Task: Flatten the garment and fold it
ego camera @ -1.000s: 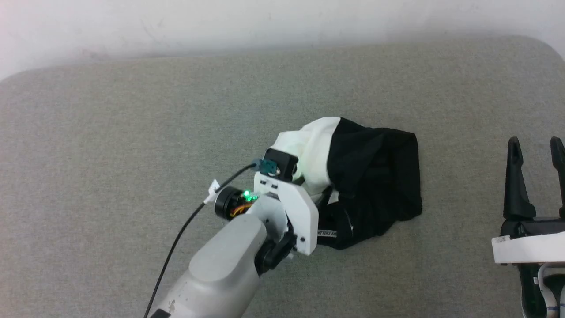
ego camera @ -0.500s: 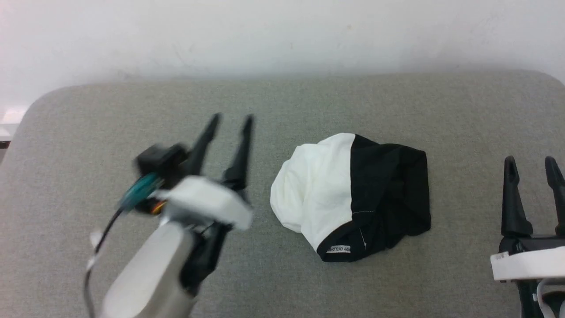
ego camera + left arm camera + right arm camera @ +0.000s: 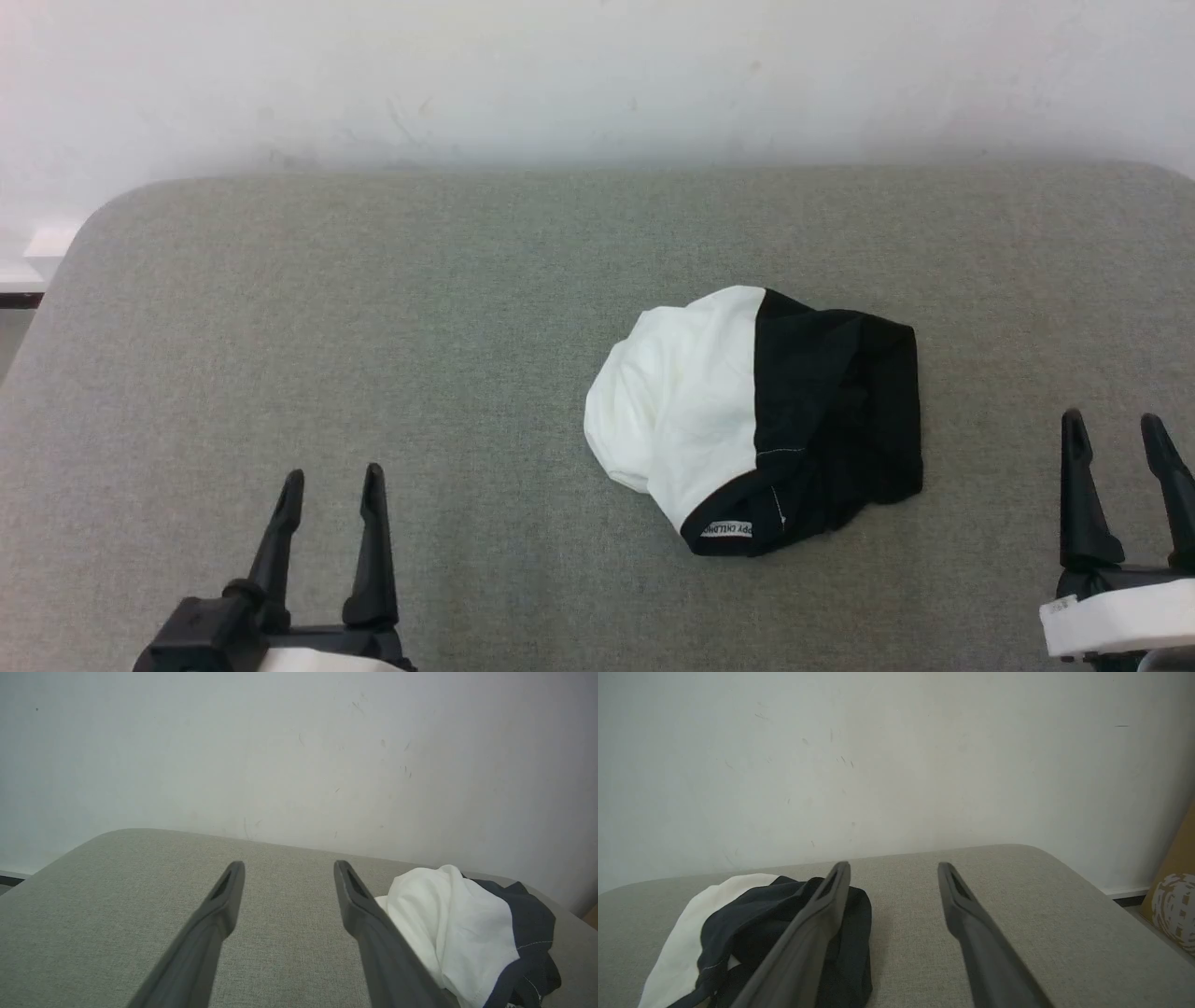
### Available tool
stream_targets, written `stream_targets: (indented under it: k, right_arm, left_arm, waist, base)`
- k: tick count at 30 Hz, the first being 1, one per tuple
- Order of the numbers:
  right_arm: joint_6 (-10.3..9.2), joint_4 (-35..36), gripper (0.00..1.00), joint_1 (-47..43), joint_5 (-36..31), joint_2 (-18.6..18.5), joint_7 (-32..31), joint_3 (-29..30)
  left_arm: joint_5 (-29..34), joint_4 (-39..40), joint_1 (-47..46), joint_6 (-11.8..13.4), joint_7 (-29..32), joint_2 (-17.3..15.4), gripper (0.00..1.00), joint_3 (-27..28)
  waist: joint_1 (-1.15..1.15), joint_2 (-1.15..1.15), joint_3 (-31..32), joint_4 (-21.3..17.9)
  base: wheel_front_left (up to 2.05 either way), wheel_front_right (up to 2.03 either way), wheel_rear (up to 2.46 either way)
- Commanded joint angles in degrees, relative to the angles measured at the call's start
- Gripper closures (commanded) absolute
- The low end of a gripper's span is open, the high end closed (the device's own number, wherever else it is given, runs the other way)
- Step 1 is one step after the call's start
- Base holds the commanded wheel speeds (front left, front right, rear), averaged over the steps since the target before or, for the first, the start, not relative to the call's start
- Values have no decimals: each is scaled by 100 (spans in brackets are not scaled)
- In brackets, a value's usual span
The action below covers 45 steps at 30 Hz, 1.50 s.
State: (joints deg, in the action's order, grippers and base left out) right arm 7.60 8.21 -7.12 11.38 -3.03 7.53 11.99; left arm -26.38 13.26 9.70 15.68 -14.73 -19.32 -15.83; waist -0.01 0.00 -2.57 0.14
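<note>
Head view: one T-shirt [image 3: 747,420], bunched in a lump right of centre on the grey padded table [image 3: 373,308], white half left, black half right. A tiny white tag [image 3: 726,529] on the near black hem reads something like "PPY CHILDHO", cut off. Two grippers: left gripper [image 3: 333,473] near-left, right gripper [image 3: 1112,418] near-right, both with fingers apart, pointing far, holding nothing.

Left wrist view: the fingers are spread, and the shirt [image 3: 458,924] sits just right of them.

Right wrist view: same spread pose, shirt [image 3: 752,914] to the left.
</note>
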Motion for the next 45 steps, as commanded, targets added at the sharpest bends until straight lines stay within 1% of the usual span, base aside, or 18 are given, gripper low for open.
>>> stream_targets:
  k: [1,5,8,10,12,14,17,19,21,23,25,29,36,37,38,39,45]
  right_arm:
    - [-11,-23,0,-47,64,15,-23,13]
    - [-11,-72,0,17,162,15,-190,8]
    - [-11,12,0,291,149,-4,-509,-57]
    - [-11,76,0,566,63,-147,-779,-162]
    - [-11,21,0,913,217,-288,-1111,-268]
    - [-11,-86,0,1245,388,-507,-1535,-356]
    - [-11,-298,0,1698,493,-977,-2153,-537]
    - [-11,-508,0,1951,622,-1180,-2557,-595]
    - [-11,-723,0,2128,687,-1378,-2999,-656]
    - [-11,-863,0,2230,603,-1686,-3364,-862]
    - [-11,-993,0,2310,717,-1824,-3655,-1017]
    - [-11,-1207,0,2430,893,-2044,-3969,-1345]
    - [-11,-1732,0,2567,1036,-2174,-3961,-1713]
    - [-11,-1816,40,2589,1060,-2177,-3921,-1742]
    - [-11,-1897,65,2610,1080,-2171,-3877,-1770]
    - [-11,-1964,100,2628,1095,-2167,-3831,-1811]
    - [-11,-2265,100,2759,1111,-2131,-3347,-2071]
  left_arm:
    - [69,15,11,-16,-25,58,0,40]
    - [258,-106,-37,-264,-26,343,0,64]
    - [365,-178,-189,-431,-26,482,0,104]
    - [418,-204,-283,-522,-26,555,0,149]
    - [471,-223,-348,-597,-26,616,0,196]
    - [506,-255,-396,-670,-26,676,0,227]
    - [567,-304,-457,-762,-27,749,0,265]
    - [604,-345,-501,-825,-27,807,0,277]
    - [648,-370,-560,-885,-27,880,0,283]
    - [704,-404,-644,-950,-27,956,0,267]
    - [759,-437,-741,-1006,-27,1041,0,262]
    - [867,-502,-929,-1115,-27,1199,0,272]
    - [1013,-642,-1179,-1285,-27,1393,0,301]
    - [1027,-663,-1204,-1305,-27,1414,0,306]
    - [1041,-686,-1225,-1324,-27,1433,0,312]
    - [1053,-710,-1243,-1342,-27,1451,0,318]
    - [1075,-854,-1235,-1417,-27,1527,0,415]
  waist:
    - [1,0,-14,25]
    - [1,0,-69,92]
    - [1,0,-168,113]
    - [1,0,-255,106]
    - [1,0,-352,97]
    - [1,0,-448,100]
    - [1,0,-623,132]
    - [1,0,-737,169]
    - [1,0,-880,230]
    - [1,0,-1040,314]
    - [1,0,-1217,392]
    - [1,0,-1512,516]
    - [1,0,-1817,699]
    - [1,0,-1834,715]
    - [1,0,-1843,726]
    - [1,0,-1847,734]
    - [1,0,-1645,651]
  base:
    - [0,0,0]
    - [0,0,0]
    - [0,0,0]
    - [0,0,0]
    - [0,0,0]
    - [0,0,0]
    - [0,0,0]
    - [0,0,0]
    - [0,0,0]
    - [0,0,0]
    - [0,0,0]
    - [0,0,0]
    - [0,0,0]
    - [0,0,0]
    - [0,0,0]
    - [0,0,0]
    - [0,0,0]
